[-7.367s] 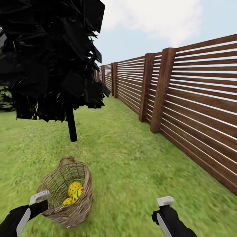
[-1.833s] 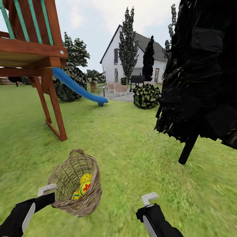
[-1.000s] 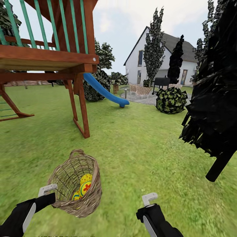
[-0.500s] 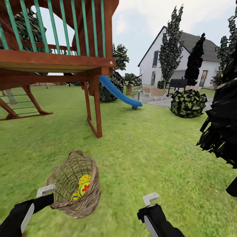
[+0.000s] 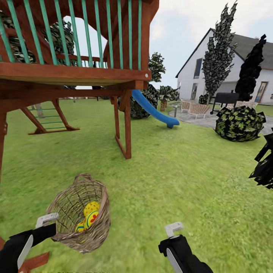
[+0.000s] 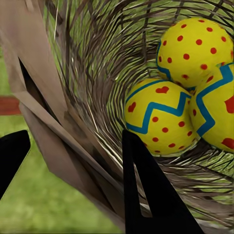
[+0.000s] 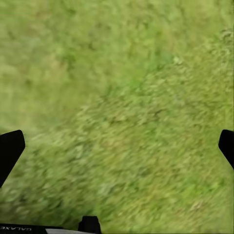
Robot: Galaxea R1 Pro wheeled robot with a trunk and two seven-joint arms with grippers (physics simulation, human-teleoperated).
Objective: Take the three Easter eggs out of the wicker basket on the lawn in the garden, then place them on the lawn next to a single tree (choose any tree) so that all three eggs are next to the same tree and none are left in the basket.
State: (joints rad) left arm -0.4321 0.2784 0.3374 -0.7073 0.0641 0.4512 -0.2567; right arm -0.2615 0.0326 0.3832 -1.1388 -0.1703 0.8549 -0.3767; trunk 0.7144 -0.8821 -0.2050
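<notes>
The left gripper [image 5: 46, 220] is clamping the near rim of the basket [image 5: 99, 223], one finger inside the weave and one outside in the left wrist view, and is carrying it tilted, mouth facing up and toward the robot. The three eggs [image 6: 173, 97] are lying together in the bottom, touching one another. Ahead, a wooden play tower [image 5: 76, 72] is standing on the lawn [image 5: 170, 170], a blue slide [image 5: 153, 112] running down behind it. The right gripper [image 5: 172, 229] is hanging spread wide and empty over bare grass, well right of the basket. No pale-trunked tree is showing, so I judge the eggs are closer to the left gripper than to the free right arm, which would be reaching leftward and down into the mouth.
</notes>
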